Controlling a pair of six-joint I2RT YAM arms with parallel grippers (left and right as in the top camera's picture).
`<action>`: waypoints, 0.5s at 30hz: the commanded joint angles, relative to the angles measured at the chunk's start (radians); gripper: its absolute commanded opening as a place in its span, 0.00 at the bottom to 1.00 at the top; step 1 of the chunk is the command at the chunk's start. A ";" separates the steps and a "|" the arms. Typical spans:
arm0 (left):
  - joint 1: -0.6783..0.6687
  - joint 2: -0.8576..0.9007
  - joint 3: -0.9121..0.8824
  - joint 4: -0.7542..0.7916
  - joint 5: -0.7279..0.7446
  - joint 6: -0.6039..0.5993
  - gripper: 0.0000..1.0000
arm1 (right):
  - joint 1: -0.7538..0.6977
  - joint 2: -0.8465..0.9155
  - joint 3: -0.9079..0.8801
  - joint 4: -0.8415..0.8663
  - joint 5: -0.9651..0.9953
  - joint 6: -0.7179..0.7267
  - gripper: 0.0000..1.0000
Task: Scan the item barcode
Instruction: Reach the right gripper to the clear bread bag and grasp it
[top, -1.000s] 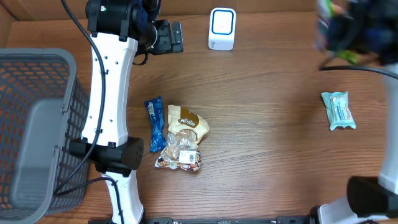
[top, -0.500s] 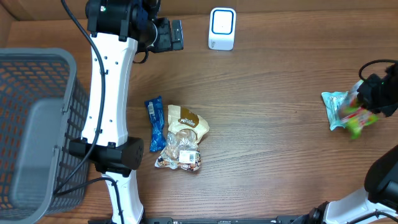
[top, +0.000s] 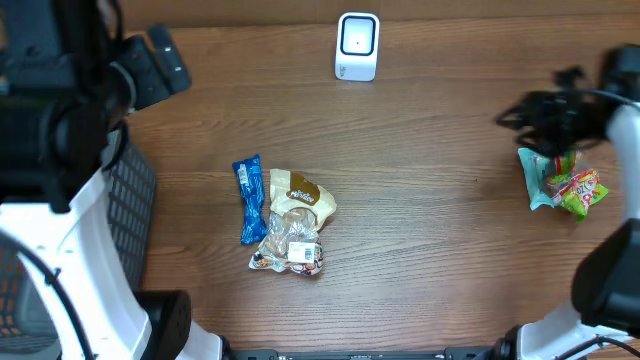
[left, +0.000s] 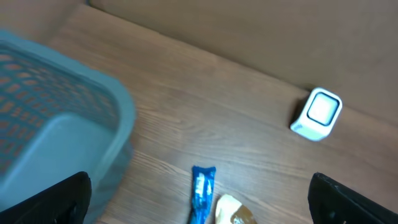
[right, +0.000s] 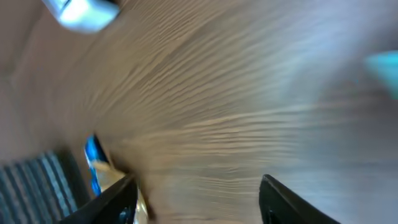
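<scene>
At three o'clock on the table (top: 430, 200), the green-and-red packet (top: 580, 190) lies against the teal packet (top: 538, 178). It is free of the right end effector (right: 199, 199), whose jaws stand spread with nothing between them. This looks like a set-down after scanning. The next move calls for a fresh item from the central heap, the blue bar (top: 248, 198) or the brown bag (top: 298, 192), gripped so its barcode can face the scanner (top: 357, 45) at twelve o'clock. The left end effector (left: 199, 202) hangs spread and empty at ten o'clock. Half a second ago the packet was a blur in the right jaws, and the left arm reached nearer the scanner.
</scene>
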 joint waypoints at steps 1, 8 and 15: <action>0.078 0.025 -0.033 -0.002 -0.010 0.016 1.00 | 0.202 -0.028 0.024 0.031 0.017 0.050 0.72; 0.216 0.038 -0.273 0.000 0.006 0.005 1.00 | 0.574 0.028 -0.041 0.174 0.017 0.171 1.00; 0.216 0.063 -0.318 0.002 0.007 0.004 0.99 | 0.768 0.187 -0.099 0.229 -0.066 0.278 1.00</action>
